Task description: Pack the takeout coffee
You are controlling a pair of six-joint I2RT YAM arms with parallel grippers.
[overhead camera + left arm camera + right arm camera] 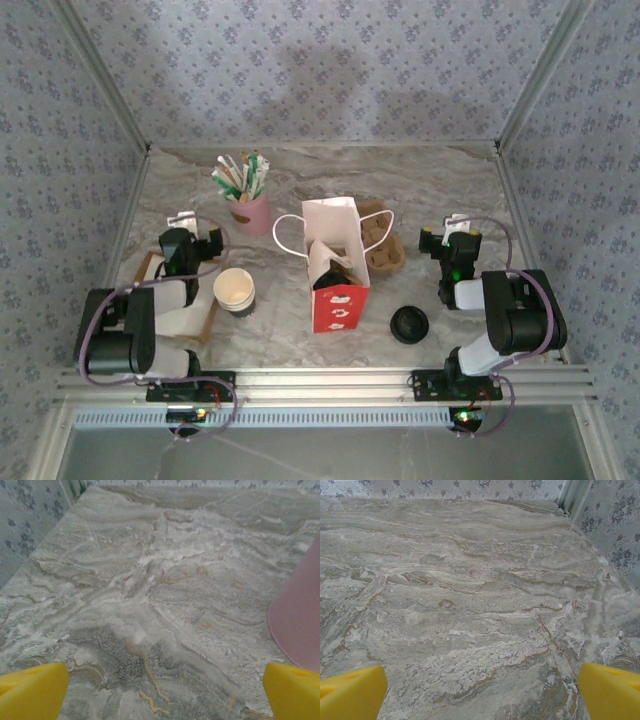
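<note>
Red-and-white bag (336,268) upright mid-tabletop (430,185), lidless paper cup (235,291) at its 9 o'clock, black lid (409,324) at 4 o'clock; left hand (192,232) at 10 o'clock and right hand (452,236) at 3 o'clock, both wide, holding nothing.

Cup carrier (385,250) partly behind paper bag (332,225)

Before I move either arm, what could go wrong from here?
1. The lidless white paper cup stands close beside the left gripper; a careless swing could tip it.
2. The upright red-and-white paper bag looks light and may topple if nudged.
3. The tall pink cup of stir sticks sits just beyond that open gripper and could be knocked.
</note>
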